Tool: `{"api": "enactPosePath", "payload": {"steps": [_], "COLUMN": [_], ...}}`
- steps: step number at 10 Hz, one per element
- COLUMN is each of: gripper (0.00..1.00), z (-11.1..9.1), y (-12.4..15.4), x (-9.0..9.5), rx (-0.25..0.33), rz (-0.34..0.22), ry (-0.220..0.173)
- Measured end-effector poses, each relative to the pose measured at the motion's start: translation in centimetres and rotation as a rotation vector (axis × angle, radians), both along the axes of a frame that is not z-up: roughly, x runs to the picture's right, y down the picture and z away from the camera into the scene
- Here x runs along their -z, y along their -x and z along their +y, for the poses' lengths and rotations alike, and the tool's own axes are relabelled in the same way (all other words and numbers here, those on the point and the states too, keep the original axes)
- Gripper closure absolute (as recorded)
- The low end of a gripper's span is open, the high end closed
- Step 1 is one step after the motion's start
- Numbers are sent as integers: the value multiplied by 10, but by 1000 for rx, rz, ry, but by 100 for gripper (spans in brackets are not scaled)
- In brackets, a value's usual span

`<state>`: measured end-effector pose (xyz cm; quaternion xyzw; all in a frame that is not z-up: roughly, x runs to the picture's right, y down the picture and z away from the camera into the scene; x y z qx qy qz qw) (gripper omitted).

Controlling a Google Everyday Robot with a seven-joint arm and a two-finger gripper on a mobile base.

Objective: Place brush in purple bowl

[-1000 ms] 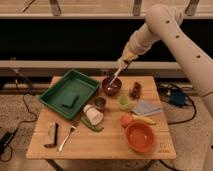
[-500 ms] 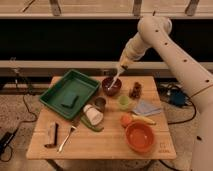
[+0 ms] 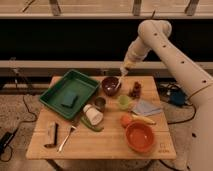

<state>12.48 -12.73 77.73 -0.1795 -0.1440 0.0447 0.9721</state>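
1 brush (image 3: 120, 80) hung tilted from the hand (image 3: 124, 70), its lower end reaching down over the purple bowl (image 3: 107, 91). The bowl sat near the middle of the tabletop's (image 3: 105, 147) far edge. Whether the brush end was already touching the inside of the bowl could not be told. The hand was clamped together on the brush's upper end, just above and to the right of the bowl, toward the far edge.

By my judgement the carry was finished and the placing step was in hand. The next move called for a little more lowering so the end settled inside the rim, then parting the fingers and lifting straight away. The long handle would likely lean on the rim, so a release from too high risked tipping the small bowl or letting the brush fall out toward the green cup (image 3: 124, 102) in front of it.

Compared with 1 second before, the arm had folded lower, its elbow dropping, and the brush had come down closer to the bowl; everything else on the tabletop lay unchanged.
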Motion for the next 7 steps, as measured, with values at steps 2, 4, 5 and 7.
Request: {"api": "enactPosePath", "payload": {"steps": [2, 4, 5, 7], "gripper": [100, 100, 100, 100], "z": [-10, -20, -23, -24], "y": [1, 15, 26, 37], "x": [-5, -15, -19, -23], "rx": [2, 18, 26, 37], "rz": [16, 21, 17, 7], "ry": [-6, -11, -12, -12]}}
